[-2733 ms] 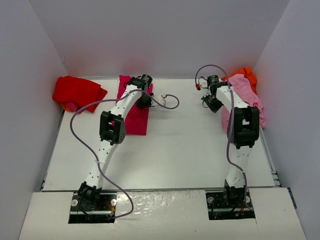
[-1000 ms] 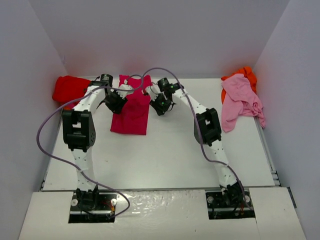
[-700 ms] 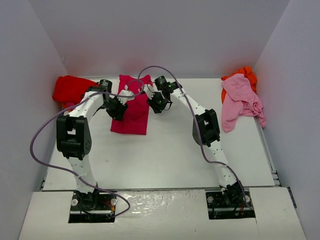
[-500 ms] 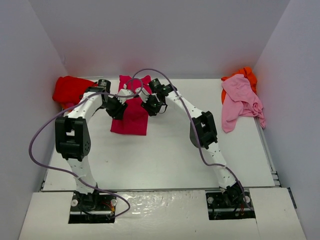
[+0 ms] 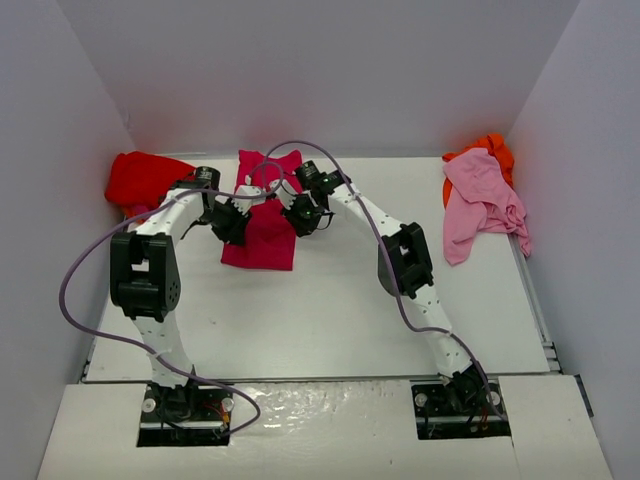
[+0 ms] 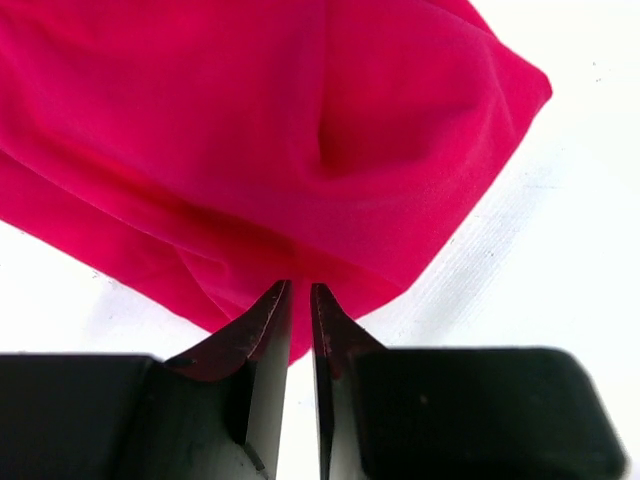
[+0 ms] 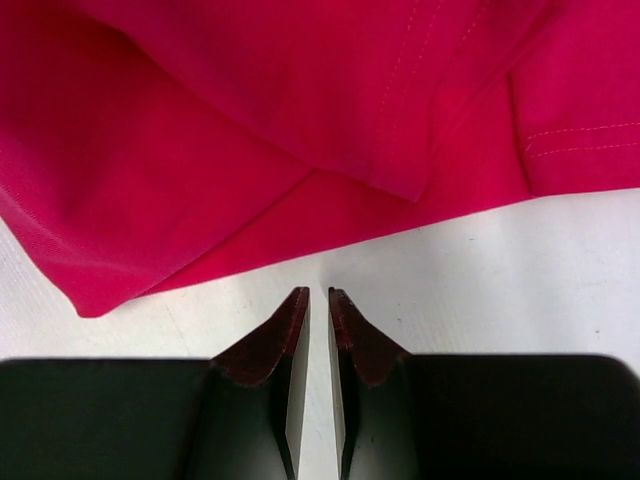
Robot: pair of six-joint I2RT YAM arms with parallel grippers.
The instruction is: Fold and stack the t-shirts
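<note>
Top view: the crimson shirt (image 5: 264, 245) lies as a narrow, part-folded strip slightly left of centre on the tabletop (image 5: 330, 310). The red shirt (image 5: 145, 180) is bunched in the far left corner, and the pink shirt (image 5: 480, 205) and orange shirt (image 5: 492, 150) are crumpled far right. No tidy stack shows, so most work looks left. The left gripper (image 5: 232, 222) and right gripper (image 5: 300, 215) flank the strip. Left wrist: the gripper is nearly closed above the crimson edge. Right wrist: the gripper is pressed nearly together on nothing, just short of the cloth.
</note>
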